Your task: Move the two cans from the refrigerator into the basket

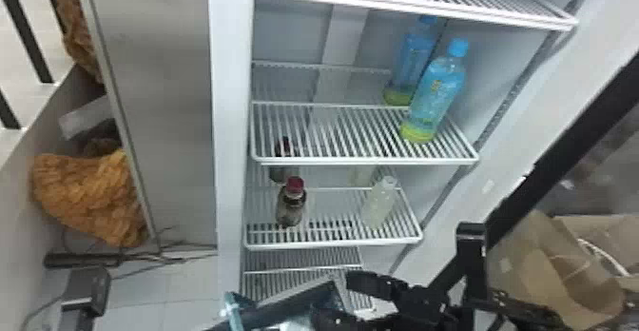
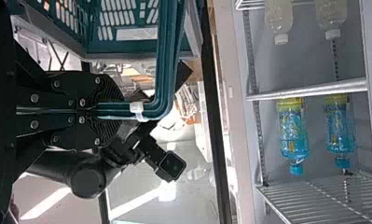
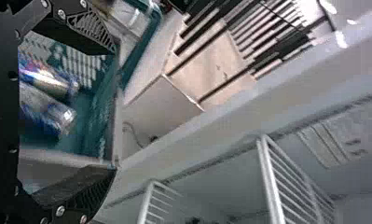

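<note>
Right, the refrigerator point(image 1: 232, 116) stands open in front of you, and the basket point(image 2: 123, 45) is by its lower shelves. Your left gripper point(image 2: 116, 111) is clamped on the basket's handle point(image 2: 167, 60), while your right gripper point(image 1: 333, 293) is at the basket with its fingers spread apart. Up on the shelves you've got two blue bottles point(image 1: 435, 94), with red-capped bottles point(image 1: 291, 206) and pale bottles point(image 1: 379, 202) one level down. And there are your two cans point(image 3: 48, 80), both inside the basket, side by side.
</note>
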